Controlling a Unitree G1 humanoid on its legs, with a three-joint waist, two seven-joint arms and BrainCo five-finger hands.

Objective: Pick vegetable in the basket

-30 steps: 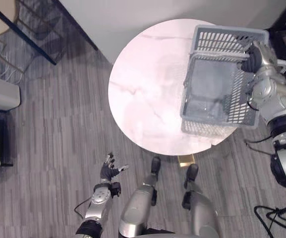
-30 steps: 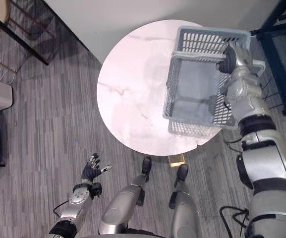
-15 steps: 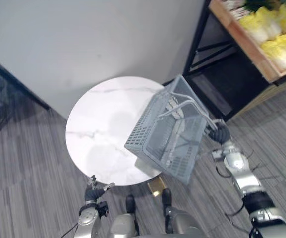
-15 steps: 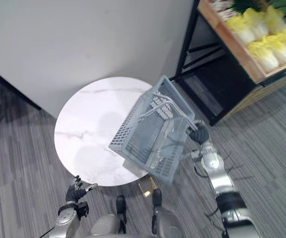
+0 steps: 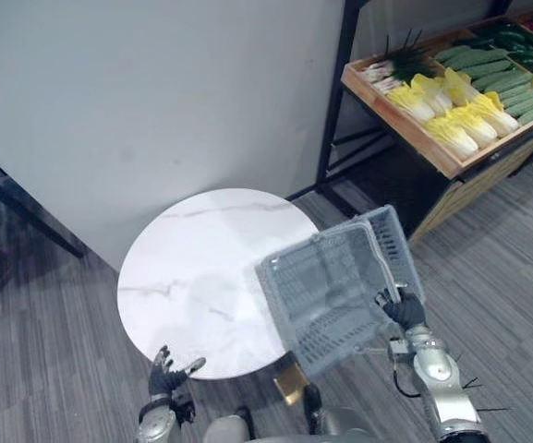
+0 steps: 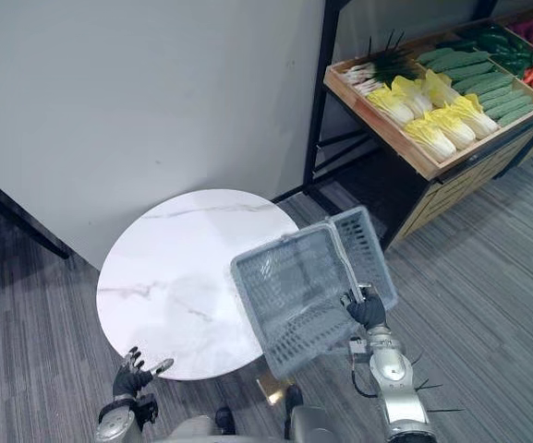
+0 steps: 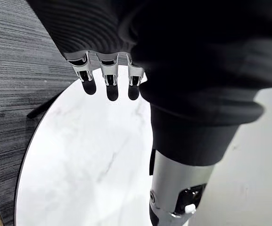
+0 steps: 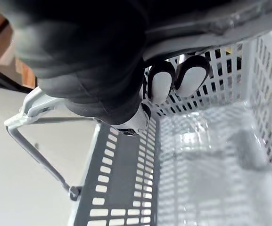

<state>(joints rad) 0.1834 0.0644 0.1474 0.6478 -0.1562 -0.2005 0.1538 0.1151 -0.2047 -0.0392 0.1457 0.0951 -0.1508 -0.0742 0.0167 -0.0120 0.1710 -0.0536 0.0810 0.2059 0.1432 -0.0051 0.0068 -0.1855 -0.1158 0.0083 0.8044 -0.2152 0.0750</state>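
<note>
Centrally: grey slotted plastic basket (image 5: 335,286), rectangular, tilted; R robot hand (image 5: 405,309) curled around its handle. L robot hand (image 5: 164,377) spread, beside round white marble desk (image 5: 192,268).

Silver-grey arms (image 5: 438,380); dark ribbed covers (image 7: 197,70) on left robot hand (image 5: 166,374) and right robot hand (image 5: 405,309); silver fingers (image 7: 108,77), dark tips.
</note>
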